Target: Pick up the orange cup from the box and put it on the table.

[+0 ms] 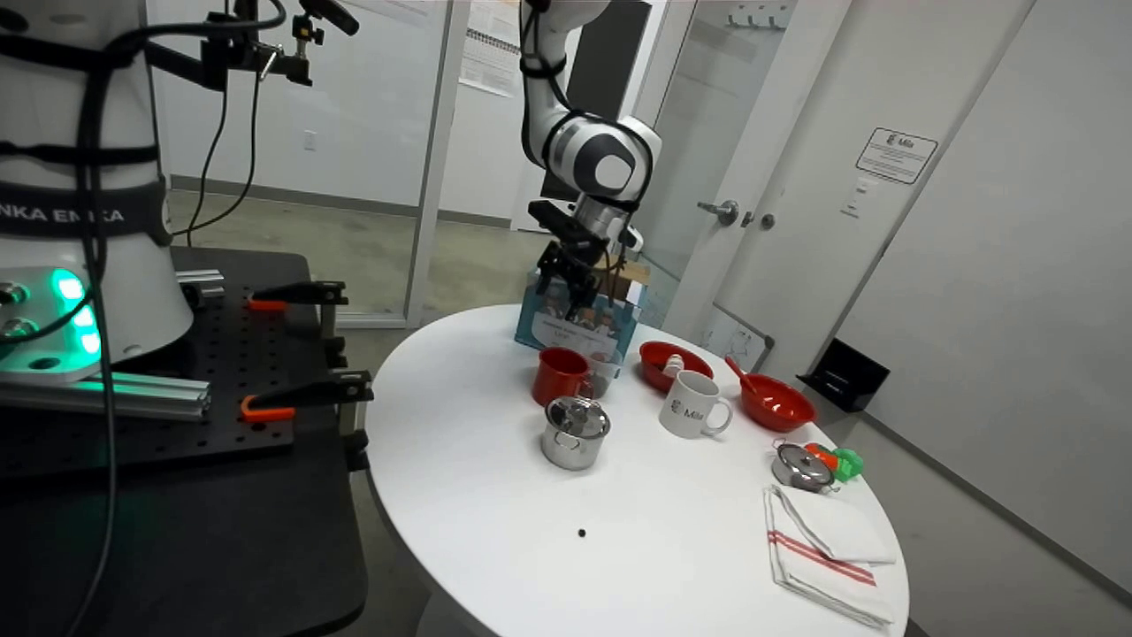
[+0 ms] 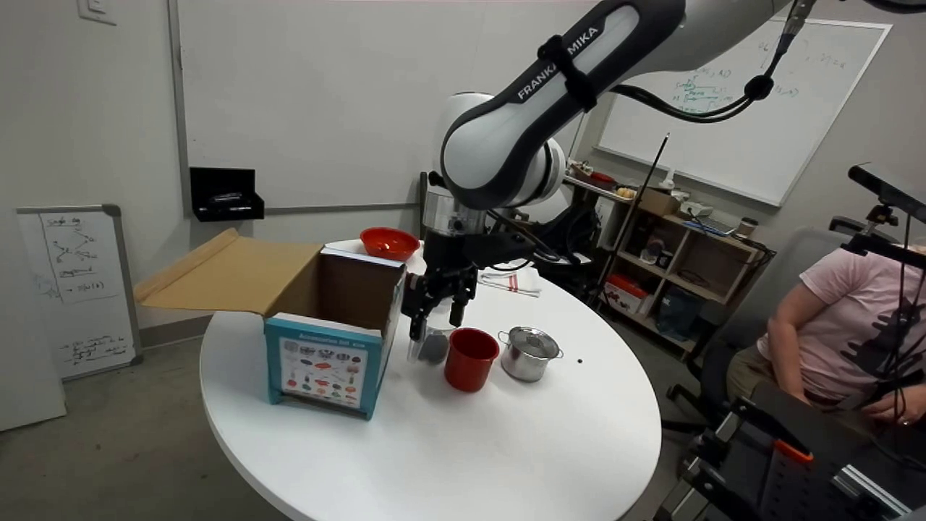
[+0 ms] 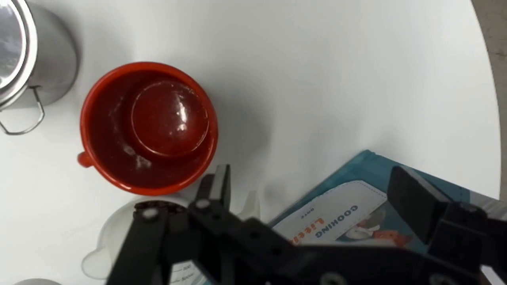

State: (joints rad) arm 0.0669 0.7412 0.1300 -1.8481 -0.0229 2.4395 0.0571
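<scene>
Red mug: where is it, and how will it handle?

— Upright on the round white table, outside the blue box; likely light, stiff and slick; best pinched at the rim opposite the handle.

— And the gripper?

— Spread, holding nothing; measuring cup and metal pot crowd two sides; the wrist view's upper right shows bare tabletop to the edge.

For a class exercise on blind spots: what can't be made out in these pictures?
Floor of the box: hidden by its walls in both exterior views.
Part of the clear cup: covered by the pincer in the wrist view.
Head of the person: beyond the right edge in an exterior view.
Writing on the small board: too small in an exterior view.
</scene>
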